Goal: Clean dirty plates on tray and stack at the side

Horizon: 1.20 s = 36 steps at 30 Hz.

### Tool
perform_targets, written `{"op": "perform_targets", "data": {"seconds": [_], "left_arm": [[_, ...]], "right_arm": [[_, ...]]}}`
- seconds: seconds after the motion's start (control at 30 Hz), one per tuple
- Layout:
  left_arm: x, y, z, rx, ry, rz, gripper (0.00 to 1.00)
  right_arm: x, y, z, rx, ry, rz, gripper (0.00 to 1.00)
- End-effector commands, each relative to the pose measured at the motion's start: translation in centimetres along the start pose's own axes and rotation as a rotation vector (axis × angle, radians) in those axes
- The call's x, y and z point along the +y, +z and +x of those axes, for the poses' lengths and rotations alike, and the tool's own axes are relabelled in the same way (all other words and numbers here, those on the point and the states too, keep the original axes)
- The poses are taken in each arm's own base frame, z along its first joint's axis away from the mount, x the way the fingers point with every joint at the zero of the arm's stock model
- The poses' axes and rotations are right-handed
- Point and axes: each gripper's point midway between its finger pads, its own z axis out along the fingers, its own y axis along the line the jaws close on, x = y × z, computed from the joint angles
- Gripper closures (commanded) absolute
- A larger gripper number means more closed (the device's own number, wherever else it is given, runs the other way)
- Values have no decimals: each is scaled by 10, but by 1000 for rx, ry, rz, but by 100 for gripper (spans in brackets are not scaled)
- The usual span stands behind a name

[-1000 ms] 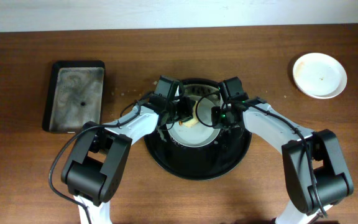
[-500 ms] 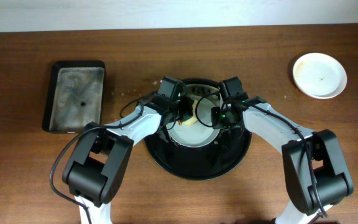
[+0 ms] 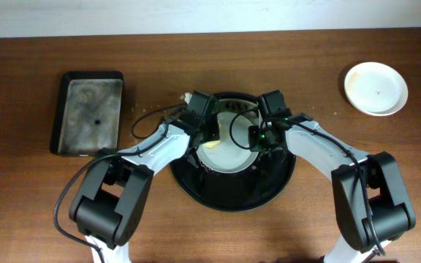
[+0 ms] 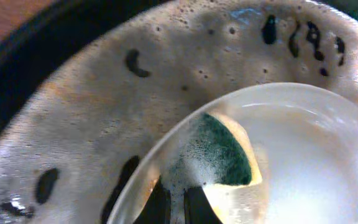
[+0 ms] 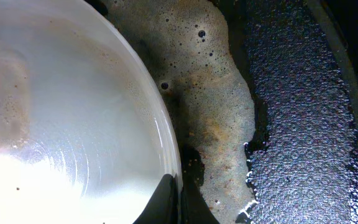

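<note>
Right gripper [image 5: 174, 198] pinches soapy round white plate [image 5: 61, 112] by rim, left gripper [image 4: 174, 205] clamps green-yellow sponge [image 4: 219, 155]; scrubbing pressure could slip slick rim free.

Two white plates [image 3: 234, 152] [image 3: 376, 88], one round black tray [image 3: 232, 193], one rectangular sponge tray [image 3: 58, 109], one sponge [image 4: 225, 152], two arms [image 3: 152, 150] [image 3: 320, 146].

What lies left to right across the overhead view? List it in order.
Rectangular black tray → left gripper with its sponge → soapy plate → right gripper at that plate's rim → white plate alone at far right.
</note>
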Motion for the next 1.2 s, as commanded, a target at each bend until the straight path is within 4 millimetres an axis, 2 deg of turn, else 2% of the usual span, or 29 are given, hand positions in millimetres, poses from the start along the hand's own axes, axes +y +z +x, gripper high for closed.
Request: {"op": "perform_targets", "data": {"seconds": [0.0, 0.1, 0.3, 0.37, 0.57, 0.63, 0.8, 0.93, 1.17], "left_arm": [[45, -18, -22, -114, 13, -204, 99], [39, -35, -35, -160, 8, -183, 99], [21, -82, -62, -268, -7, -108, 99], [17, -89, -65, -277, -7, -85, 99], [-13, -80, -38, -133, 10, 98, 99], [-18, -79, -28, -87, 11, 129, 99], [-13, -71, -3, -9, 12, 141, 99], [-8, -55, 18, 25, -28, 157, 99], [-12, -43, 16, -58, -55, 232, 99]], "right_arm": [[-7, 6, 10, 39, 5, 34, 96], [-7, 6, 10, 39, 5, 34, 96], [-7, 6, 10, 39, 6, 34, 96], [-7, 6, 10, 39, 5, 34, 96], [-7, 6, 10, 39, 5, 34, 96], [-7, 6, 10, 39, 5, 34, 96], [-7, 6, 10, 39, 5, 34, 96], [-7, 6, 9, 38, 5, 34, 96], [-7, 6, 9, 38, 5, 34, 96]]}}
